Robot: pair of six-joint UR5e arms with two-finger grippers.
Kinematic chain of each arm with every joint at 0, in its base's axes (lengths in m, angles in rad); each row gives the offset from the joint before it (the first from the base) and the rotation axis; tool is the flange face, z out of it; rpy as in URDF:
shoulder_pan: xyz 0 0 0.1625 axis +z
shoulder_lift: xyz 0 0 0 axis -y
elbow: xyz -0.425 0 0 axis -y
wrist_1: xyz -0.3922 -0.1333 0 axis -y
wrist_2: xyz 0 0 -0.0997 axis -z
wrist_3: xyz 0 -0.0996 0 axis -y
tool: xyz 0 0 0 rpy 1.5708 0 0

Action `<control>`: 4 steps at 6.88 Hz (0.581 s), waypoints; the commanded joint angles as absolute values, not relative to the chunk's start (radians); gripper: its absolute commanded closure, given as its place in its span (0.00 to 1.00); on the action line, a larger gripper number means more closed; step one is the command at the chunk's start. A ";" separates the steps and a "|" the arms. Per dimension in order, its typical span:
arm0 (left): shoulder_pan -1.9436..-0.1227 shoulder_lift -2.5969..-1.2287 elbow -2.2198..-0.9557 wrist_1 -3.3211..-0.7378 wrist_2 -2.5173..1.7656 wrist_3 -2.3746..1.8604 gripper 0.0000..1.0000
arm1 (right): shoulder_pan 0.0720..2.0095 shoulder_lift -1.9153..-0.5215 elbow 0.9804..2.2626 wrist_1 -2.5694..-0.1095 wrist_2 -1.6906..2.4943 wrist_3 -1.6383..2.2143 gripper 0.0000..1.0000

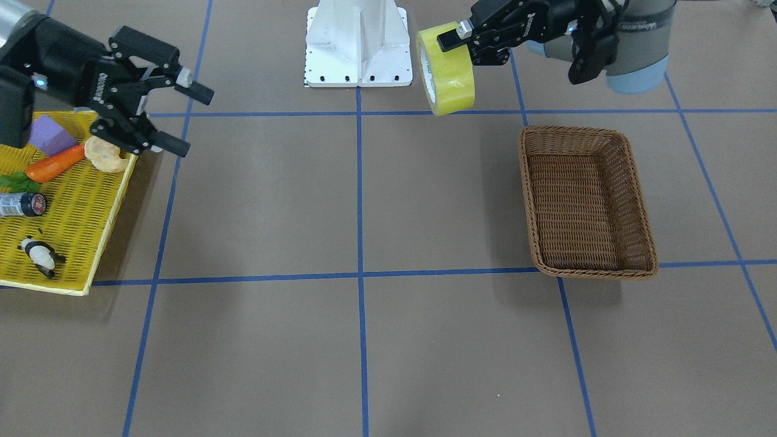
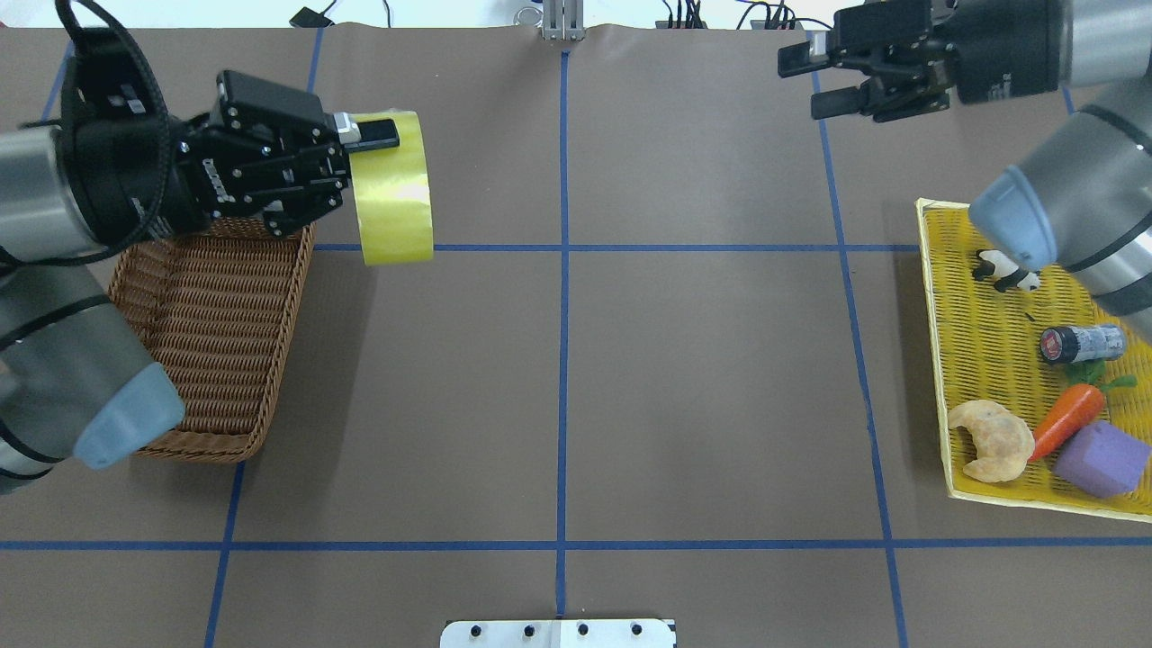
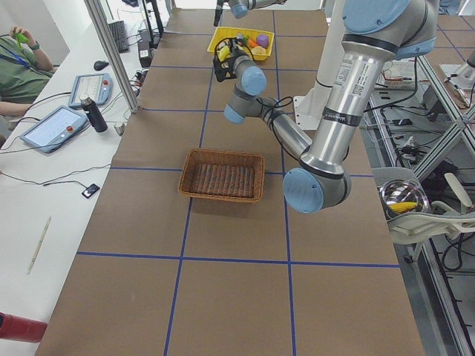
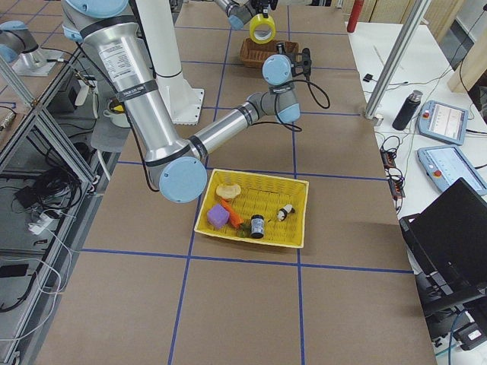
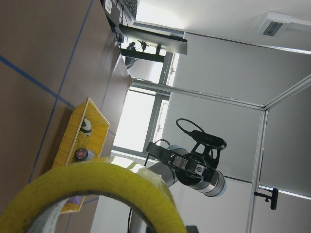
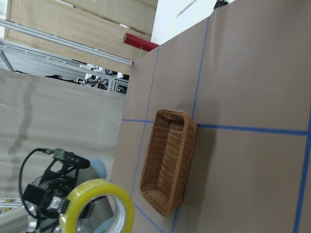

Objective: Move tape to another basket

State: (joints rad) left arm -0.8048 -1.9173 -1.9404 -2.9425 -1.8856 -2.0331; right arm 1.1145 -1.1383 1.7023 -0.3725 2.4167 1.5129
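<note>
The tape [image 2: 393,189] is a wide yellow roll, held on edge in the air. My left gripper [image 2: 360,135] is shut on its rim. The roll hangs beside the brown wicker basket [image 2: 211,333], off the basket's side that faces the table's middle, not over it. The front view shows the same: tape [image 1: 446,70], left gripper [image 1: 452,39], basket [image 1: 583,200] with nothing in it. The tape fills the bottom of the left wrist view [image 5: 97,179]. My right gripper [image 2: 805,81] is open and empty in the air, by the yellow tray in the front view [image 1: 188,118].
A flat yellow mesh tray [image 2: 990,360] on my right side holds a croissant [image 2: 994,441], a carrot [image 2: 1066,418], a purple block [image 2: 1102,459], a small bottle [image 2: 1080,344] and a panda figure [image 2: 1003,270]. The white robot base [image 1: 358,45] stands at the table's edge.
</note>
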 commanded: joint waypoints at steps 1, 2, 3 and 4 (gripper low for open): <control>-0.927 -1.911 -2.048 -2.597 -1.884 -1.773 1.00 | 1.225 -1.135 1.695 -0.695 2.413 1.142 0.00; -0.993 -1.907 -2.049 -2.514 -1.884 -1.655 1.00 | 1.238 -1.135 1.695 -0.795 2.323 0.956 0.00; -1.055 -1.898 -2.051 -2.391 -1.884 -1.532 1.00 | 1.262 -1.137 1.684 -0.889 2.260 0.839 0.00; -1.077 -1.890 -2.051 -2.275 -1.858 -1.391 1.00 | 1.300 -1.144 1.651 -0.987 2.266 0.680 0.00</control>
State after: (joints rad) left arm -1.0329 -1.8990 -2.0488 -2.4129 -1.8774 -1.5499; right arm 1.2610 -1.1381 1.6799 -0.8689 2.2890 0.8598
